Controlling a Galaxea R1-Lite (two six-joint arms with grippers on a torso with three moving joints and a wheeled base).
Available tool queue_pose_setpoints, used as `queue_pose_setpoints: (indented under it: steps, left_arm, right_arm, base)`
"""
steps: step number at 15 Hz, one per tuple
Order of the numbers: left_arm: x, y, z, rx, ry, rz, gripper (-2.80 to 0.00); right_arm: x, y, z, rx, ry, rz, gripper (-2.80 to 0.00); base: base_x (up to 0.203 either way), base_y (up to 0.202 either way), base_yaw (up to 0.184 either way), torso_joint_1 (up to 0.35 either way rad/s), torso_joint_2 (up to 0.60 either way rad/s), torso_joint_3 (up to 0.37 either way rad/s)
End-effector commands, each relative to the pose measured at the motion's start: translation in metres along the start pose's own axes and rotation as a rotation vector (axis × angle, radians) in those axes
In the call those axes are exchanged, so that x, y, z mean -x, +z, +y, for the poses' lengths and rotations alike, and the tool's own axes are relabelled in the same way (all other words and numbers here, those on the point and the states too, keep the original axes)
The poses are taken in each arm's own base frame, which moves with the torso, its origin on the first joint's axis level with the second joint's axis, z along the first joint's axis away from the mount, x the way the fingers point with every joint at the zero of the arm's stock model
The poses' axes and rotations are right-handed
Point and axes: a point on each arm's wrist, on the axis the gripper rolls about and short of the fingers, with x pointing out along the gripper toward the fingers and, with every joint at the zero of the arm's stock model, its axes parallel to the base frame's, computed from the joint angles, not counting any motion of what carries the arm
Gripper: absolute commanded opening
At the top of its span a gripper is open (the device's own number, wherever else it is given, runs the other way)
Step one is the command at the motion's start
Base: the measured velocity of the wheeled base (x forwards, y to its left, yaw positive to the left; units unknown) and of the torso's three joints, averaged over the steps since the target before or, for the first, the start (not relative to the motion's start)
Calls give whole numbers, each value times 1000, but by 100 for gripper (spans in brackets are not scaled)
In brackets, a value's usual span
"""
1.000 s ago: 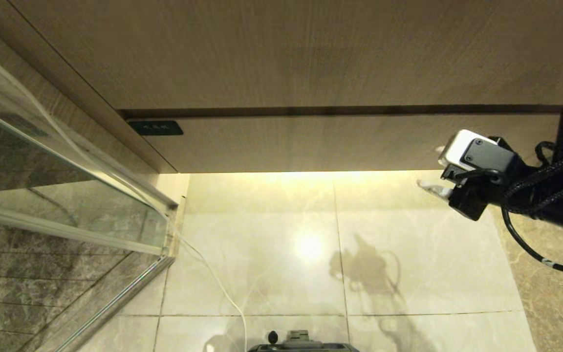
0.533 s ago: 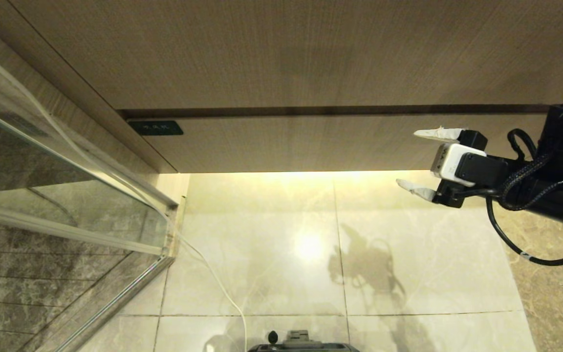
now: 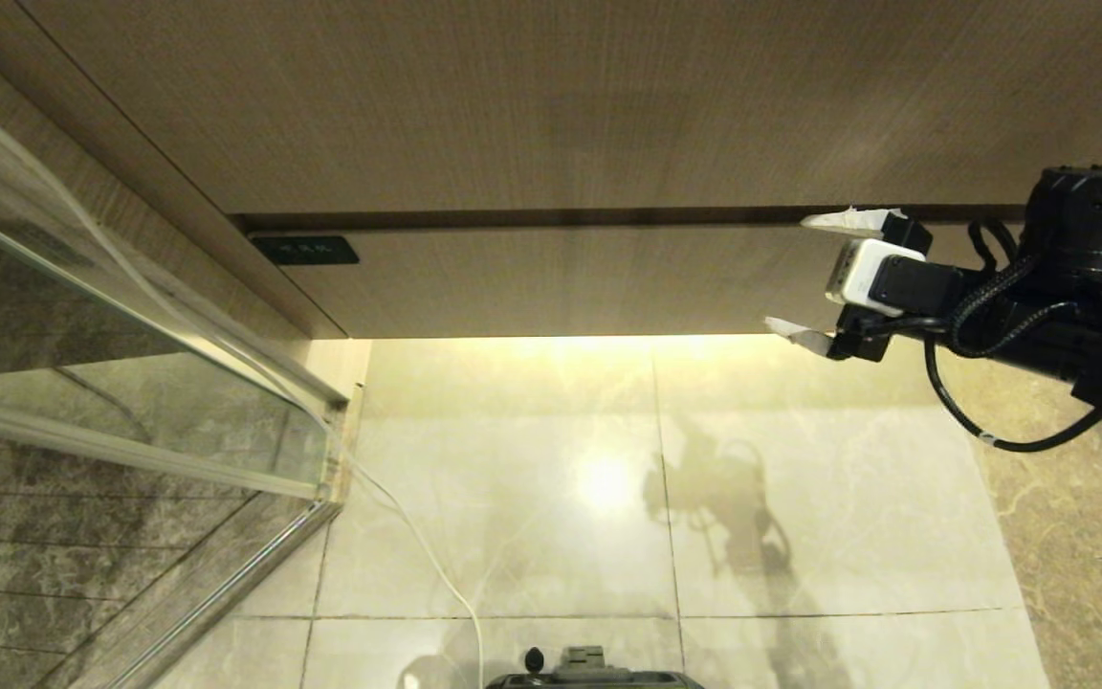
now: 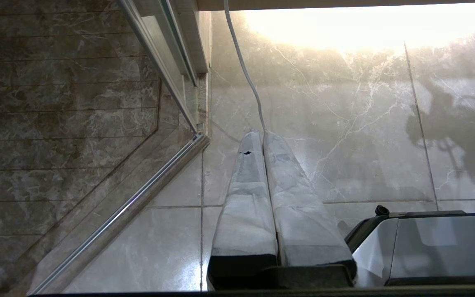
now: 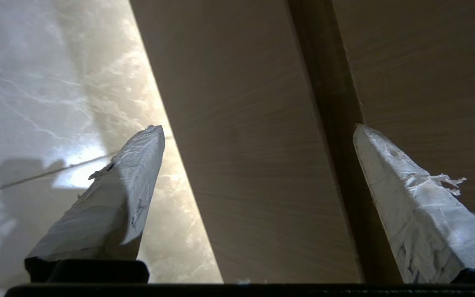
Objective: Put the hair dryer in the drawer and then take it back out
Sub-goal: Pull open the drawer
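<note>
Head view shows the right hand (image 3: 809,277) spread wide and empty, straddling the closed drawer (image 3: 608,282); only the left wrist view shows the left hand (image 4: 262,138) pinched closed.

Floor (image 3: 532,421): glossy pale marble-pattern tiles with thin dark grout lines; a bright light reflection lies near its middle.
Darker floor strip (image 3: 1068,536): brown-veined tile along the right edge of the floor.
Glass partition (image 3: 121,383): clear panel in a metal frame, standing at the left edge of the floor and running diagonally.
Shower floor (image 3: 25,574): dark mottled stone with parallel grooves, behind the glass partition.
White cable (image 3: 422,545): thin, lying on the floor from the partition's corner post toward the near edge.
Cabinet panel (image 3: 561,105): flat wood-grain surface across the far side.
</note>
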Motion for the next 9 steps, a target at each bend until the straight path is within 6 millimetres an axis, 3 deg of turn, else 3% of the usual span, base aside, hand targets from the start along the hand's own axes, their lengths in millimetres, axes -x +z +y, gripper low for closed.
queue_pose_setpoints:
  steps: [1, 9]
  left_arm:
    - [0, 0, 0, 0, 0, 1, -280]
    - [0, 0, 0, 0, 0, 1, -280]
  right_arm:
    - [-12, -10, -1, 7, 3, 16, 0]
    - [-25, -20, -2, 10, 39, 40, 0]
  base:
    - [0, 0, 0, 0, 0, 0]
    - [0, 0, 0, 0, 0, 0]
